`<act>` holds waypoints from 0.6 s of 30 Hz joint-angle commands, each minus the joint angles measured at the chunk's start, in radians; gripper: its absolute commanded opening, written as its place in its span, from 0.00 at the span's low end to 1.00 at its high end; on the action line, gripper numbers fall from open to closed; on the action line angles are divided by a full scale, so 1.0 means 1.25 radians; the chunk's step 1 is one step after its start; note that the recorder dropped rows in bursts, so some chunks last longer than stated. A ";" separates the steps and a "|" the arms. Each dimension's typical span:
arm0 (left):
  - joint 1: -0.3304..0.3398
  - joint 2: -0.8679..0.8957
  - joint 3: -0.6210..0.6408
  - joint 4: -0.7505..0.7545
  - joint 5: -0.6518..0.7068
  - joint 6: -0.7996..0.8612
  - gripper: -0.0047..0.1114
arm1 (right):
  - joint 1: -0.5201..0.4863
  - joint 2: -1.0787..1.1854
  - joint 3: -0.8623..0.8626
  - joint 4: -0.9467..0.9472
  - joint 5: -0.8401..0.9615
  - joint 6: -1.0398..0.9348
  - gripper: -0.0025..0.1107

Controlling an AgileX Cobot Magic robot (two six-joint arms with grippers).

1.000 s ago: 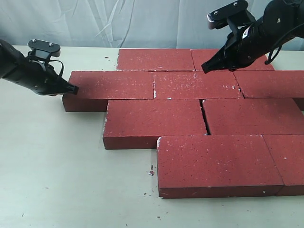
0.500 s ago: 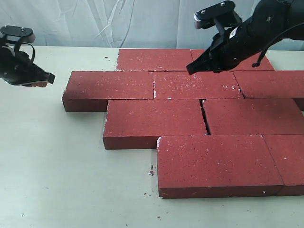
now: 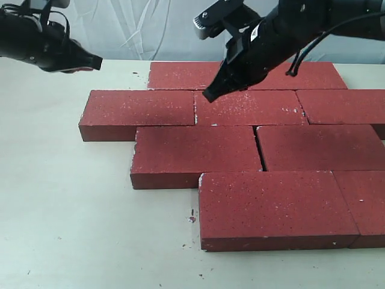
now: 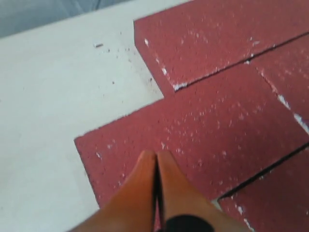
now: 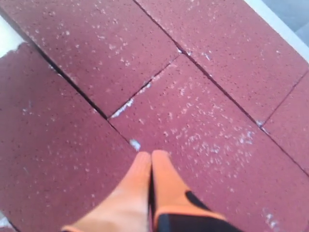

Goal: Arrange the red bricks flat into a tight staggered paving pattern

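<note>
— Starting nearest: where do the red bricks (image 3: 277, 208) lie?
— Flat on the table (image 3: 72, 211), in four staggered rows, mostly tight. Farther back, the right gripper (image 3: 209, 95) hovers over them, clenched and empty. The left gripper (image 3: 95, 60) is raised at the far left, also clenched and empty.

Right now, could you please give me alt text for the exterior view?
Red bricks lie flat in staggered rows on a pale table. Two black robot arms hover above: the left fingers, shut, at the upper left; the right fingers, shut, over the back rows.
</note>
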 commanded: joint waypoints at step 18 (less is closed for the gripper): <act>0.093 -0.262 0.035 0.613 0.252 -0.450 0.04 | -0.323 -0.230 0.080 -0.169 0.210 0.214 0.01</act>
